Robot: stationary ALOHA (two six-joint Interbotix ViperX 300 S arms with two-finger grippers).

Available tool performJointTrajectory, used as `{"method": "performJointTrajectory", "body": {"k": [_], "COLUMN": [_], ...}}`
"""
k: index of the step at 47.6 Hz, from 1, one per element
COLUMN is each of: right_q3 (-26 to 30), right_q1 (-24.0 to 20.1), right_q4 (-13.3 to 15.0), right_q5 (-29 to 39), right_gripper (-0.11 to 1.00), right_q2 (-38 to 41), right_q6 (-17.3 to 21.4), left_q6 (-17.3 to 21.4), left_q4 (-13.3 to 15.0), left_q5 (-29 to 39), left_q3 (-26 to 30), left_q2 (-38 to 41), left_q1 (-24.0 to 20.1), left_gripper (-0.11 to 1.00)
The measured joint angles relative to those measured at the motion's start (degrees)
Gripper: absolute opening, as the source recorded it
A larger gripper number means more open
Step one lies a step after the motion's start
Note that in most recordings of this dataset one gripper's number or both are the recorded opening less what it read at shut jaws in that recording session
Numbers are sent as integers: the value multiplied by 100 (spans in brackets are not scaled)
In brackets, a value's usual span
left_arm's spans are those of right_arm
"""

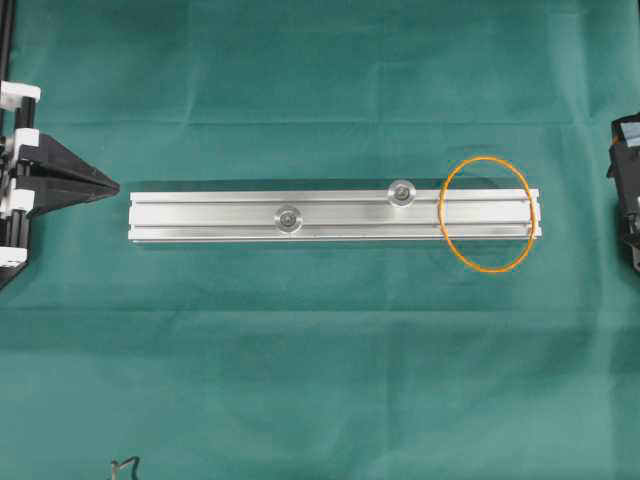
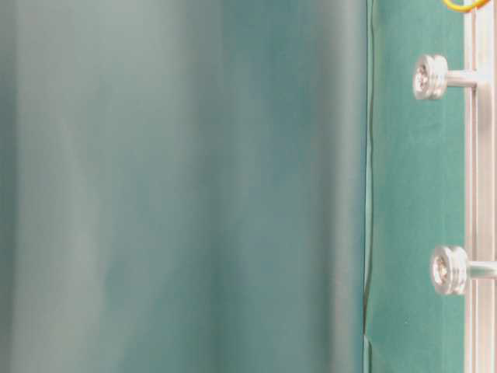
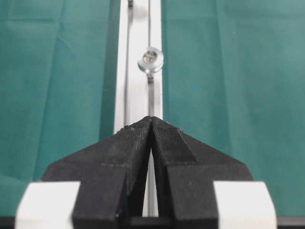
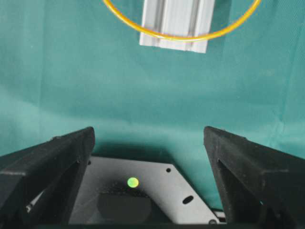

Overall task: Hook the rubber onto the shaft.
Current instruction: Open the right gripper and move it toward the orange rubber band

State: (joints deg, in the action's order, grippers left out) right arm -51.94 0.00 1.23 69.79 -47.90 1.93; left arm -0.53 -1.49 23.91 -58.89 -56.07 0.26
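Observation:
The orange rubber lies loose as a loop across the right end of the silver rail, on top of it and on the cloth. Two round-headed shafts stick up from the rail: one near the middle, one further right, left of the loop and apart from it. My left gripper is shut and empty, pointing at the rail's left end with a shaft ahead. My right gripper stands wide open and empty, short of the rubber and the rail's end.
Green cloth covers the table. Black parts of the right arm show at the right edge. In the table-level view both shafts stand out sideways from the rail, with a bit of rubber at the top.

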Motion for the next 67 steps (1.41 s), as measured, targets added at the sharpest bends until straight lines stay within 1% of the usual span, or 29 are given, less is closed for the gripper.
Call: {"method": "performJointTrajectory", "body": {"k": [19,29,51,67], "right_q3": [0,44,536,993], "right_q1": [0,0,0,0], "right_q4": [0,-9,-18,-18], "right_q5": [-18,-299,-1072,-1318], "right_gripper": [99,99,99,99], "right_q2": [35,202,1134,1828], "right_q6": [-9,-9,-9,-9], "left_q6": [0,0,0,0], "left_q4": [0,0,0,0], "left_q5": [0,0,9,0], "left_q3": [0,0,0,0], "left_q2": [0,18,18,18], "left_q1": [0,0,0,0], "left_gripper": [0,0,0,0]}}
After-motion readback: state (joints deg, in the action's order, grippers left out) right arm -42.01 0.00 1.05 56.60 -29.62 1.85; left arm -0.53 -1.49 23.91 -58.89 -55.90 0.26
